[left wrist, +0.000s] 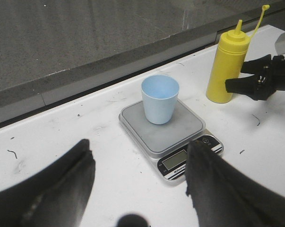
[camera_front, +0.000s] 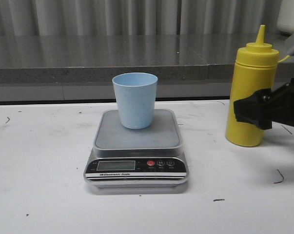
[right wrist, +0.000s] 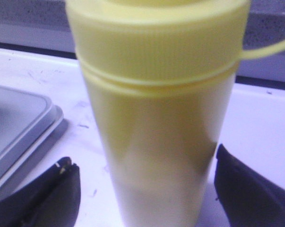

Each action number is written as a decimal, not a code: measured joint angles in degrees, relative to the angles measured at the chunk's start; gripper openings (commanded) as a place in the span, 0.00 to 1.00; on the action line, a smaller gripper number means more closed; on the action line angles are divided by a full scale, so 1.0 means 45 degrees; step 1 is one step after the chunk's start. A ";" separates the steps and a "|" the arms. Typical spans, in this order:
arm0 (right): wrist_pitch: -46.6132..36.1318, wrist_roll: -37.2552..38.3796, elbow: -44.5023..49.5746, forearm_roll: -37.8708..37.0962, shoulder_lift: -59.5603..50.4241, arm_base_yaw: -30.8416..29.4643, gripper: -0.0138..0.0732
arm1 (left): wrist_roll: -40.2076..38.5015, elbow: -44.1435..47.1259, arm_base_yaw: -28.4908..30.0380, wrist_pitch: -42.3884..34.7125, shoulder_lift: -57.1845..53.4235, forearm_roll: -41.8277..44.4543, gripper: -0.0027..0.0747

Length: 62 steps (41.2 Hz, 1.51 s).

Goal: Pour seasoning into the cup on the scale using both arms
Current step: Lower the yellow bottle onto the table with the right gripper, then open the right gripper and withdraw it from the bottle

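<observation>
The yellow seasoning bottle [camera_front: 250, 97] stands upright on the table [camera_front: 39, 195], right of the scale [camera_front: 136, 151] (blue cup [camera_front: 135, 100] on its platform). Right gripper [right wrist: 144, 189] straddles the bottle, jaws spread and not squeezing it; left gripper [left wrist: 137, 184] hangs partly open nearer the camera.

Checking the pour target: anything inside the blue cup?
The cup stands on the scale; its visible interior looks empty, plain blue. The near wall hides part of the bottom.

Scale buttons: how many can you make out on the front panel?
3, in a row right of the LCD on the scale front panel: a red button, then two dark buttons. None appear hidden.
</observation>
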 measured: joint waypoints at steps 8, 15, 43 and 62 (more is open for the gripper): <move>0.3119 0.0366 0.0475 -0.0024 -0.1901 0.0184 0.85 | 0.0000 0.0000 0.0000 0.0000 0.0000 0.0000 0.58; 0.7162 0.1459 0.0388 -0.0135 -0.4061 0.0902 0.85 | 0.0000 0.0000 0.0000 0.0000 0.0000 0.0000 0.58; 2.4240 -0.2026 -0.5490 0.4414 -0.9538 0.3528 0.85 | 0.0000 0.0000 0.0000 0.0000 0.0000 0.0000 0.58; 2.3656 -0.2190 -0.4185 0.4705 -1.4528 0.3528 0.85 | 0.0000 0.0000 0.0000 0.0000 0.0000 0.0000 0.58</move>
